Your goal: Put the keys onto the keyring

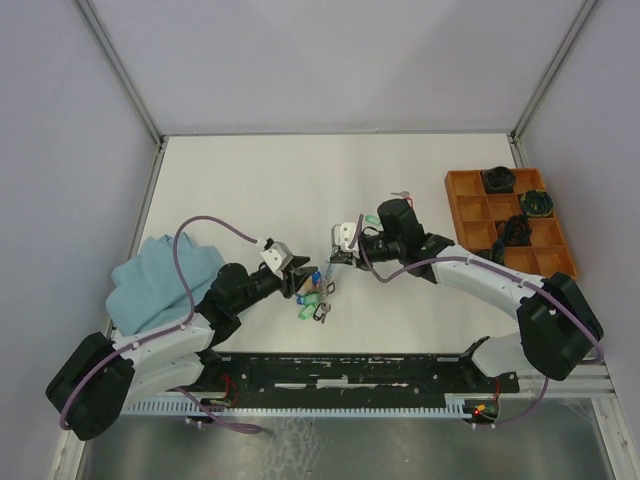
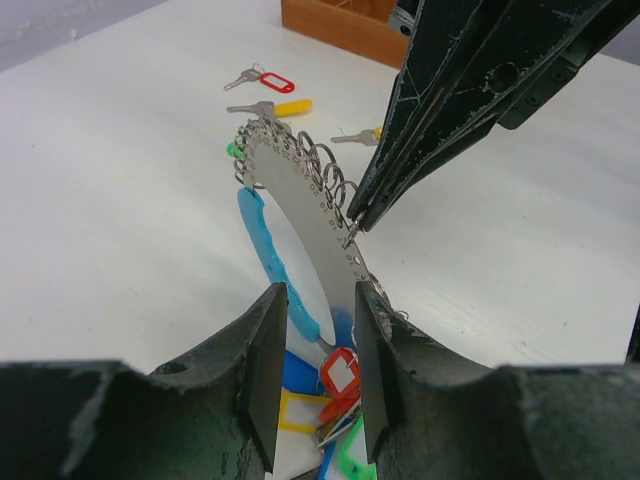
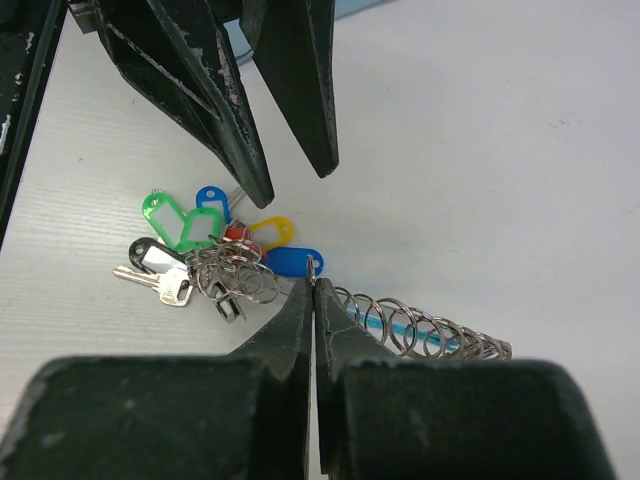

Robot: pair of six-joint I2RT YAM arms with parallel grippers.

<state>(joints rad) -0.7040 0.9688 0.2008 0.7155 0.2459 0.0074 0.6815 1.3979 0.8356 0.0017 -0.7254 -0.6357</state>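
Observation:
The keyring (image 2: pixel 300 205), a grey metal band with a blue sleeve (image 2: pixel 262 240), arches up off the table and carries a row of small split rings (image 3: pixel 430 335). My right gripper (image 3: pixel 313 283) is shut on one small ring at the band's edge; the left wrist view shows that gripper (image 2: pixel 352 226) coming in from the upper right. My left gripper (image 2: pixel 320 300) is open, its fingers short of the band's lower end. A bunch of keys (image 3: pixel 190 225) with green, blue, yellow, red and black tags lies under the left gripper (image 1: pixel 300 275).
Loose keys lie farther out, one with a red tag (image 2: pixel 262 78) and one with a yellow tag (image 2: pixel 280 106). An orange compartment tray (image 1: pixel 450 190) holding dark coiled bundles stands at the right. A light blue cloth (image 1: pixel 160 280) lies at the left.

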